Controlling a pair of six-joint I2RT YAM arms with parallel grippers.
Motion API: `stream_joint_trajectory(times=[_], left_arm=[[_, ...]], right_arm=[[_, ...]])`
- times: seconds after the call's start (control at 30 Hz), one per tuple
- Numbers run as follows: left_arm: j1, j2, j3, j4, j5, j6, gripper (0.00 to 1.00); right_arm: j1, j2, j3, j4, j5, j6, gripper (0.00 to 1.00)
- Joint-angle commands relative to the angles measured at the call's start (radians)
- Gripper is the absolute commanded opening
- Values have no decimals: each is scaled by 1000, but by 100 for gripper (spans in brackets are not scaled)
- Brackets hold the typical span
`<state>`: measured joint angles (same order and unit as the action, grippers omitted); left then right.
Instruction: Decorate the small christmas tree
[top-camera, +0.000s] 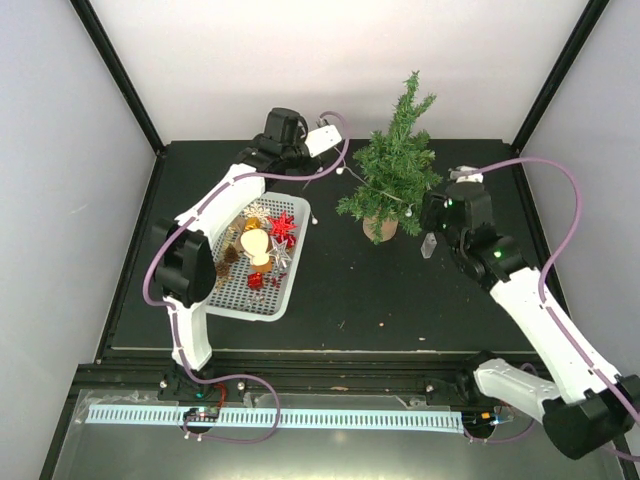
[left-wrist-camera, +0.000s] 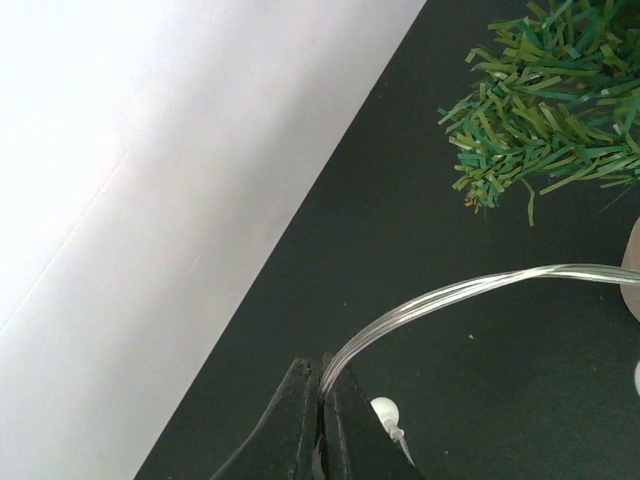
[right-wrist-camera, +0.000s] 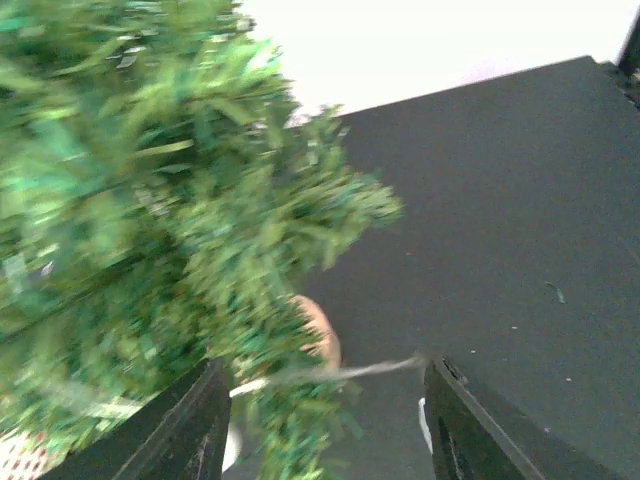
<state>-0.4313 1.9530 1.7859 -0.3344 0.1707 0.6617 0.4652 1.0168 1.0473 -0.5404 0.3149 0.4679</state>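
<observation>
The small christmas tree (top-camera: 392, 165) stands upright on its tan base, toward the back of the dark table (top-camera: 400, 290). It sits between the two grippers and to the right of a white basket (top-camera: 283, 300) of ornaments.

A clear light string (left-wrist-camera: 450, 290) with small white bulbs runs from the tree's lower branches to the left gripper (left-wrist-camera: 320, 375). That gripper is clamped tight on the strands near the back wall. The right gripper (right-wrist-camera: 325, 375) hovers just beside the tree's right side with its fingers spread. A strand crosses the gap between them but is not pinched. This view is blurred.

The tree looks light, so a firm pull by the left arm on the string could tip it or drag it. The right gripper's spread fingers could also snag branches or knock the base. With nothing pinning the strand at the tree, it may slide off the needles.
</observation>
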Motion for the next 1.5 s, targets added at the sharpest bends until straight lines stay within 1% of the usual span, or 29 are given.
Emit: stream_joint_trajectory(times=[0.0,0.1,0.23,0.53,0.87,1.0,1.1,1.17,1.23,1.3,1.4,1.47], left_arm=[[-18,9,45,16,-19,-37,2],[-27,0,32,16,-20,-35,2],[-32,-19,6,24,-16,-37,1],[-36,-39,-26,32,-14,-51,2],[-43,-77,-77,32,26,-71,2],[-50,-93,-108,52,30,-56,2],[-52,-94,-109,71,25,-51,2],[-53,-89,-103,79,25,-50,2],[-55,-80,-94,82,26,-47,2],[-56,-66,-81,83,19,-44,2],[-56,-39,-54,83,3,-37,2],[-58,-26,-43,85,-3,-34,2]], right_arm=[[-105,67,30,107,-103,22,55],[-128,147,88,106,-129,8,53],[-165,197,126,118,-156,-5,52],[-315,322,219,106,-241,8,49],[-356,509,408,100,-283,0,49],[-370,549,441,158,-318,-11,50],[-386,579,484,163,-354,-19,50],[-389,580,508,148,-353,-27,50],[-390,545,494,134,-337,-19,50],[-388,478,447,147,-320,-6,54],[-385,360,365,150,-304,-2,55],[-377,295,334,121,-299,-11,56]])
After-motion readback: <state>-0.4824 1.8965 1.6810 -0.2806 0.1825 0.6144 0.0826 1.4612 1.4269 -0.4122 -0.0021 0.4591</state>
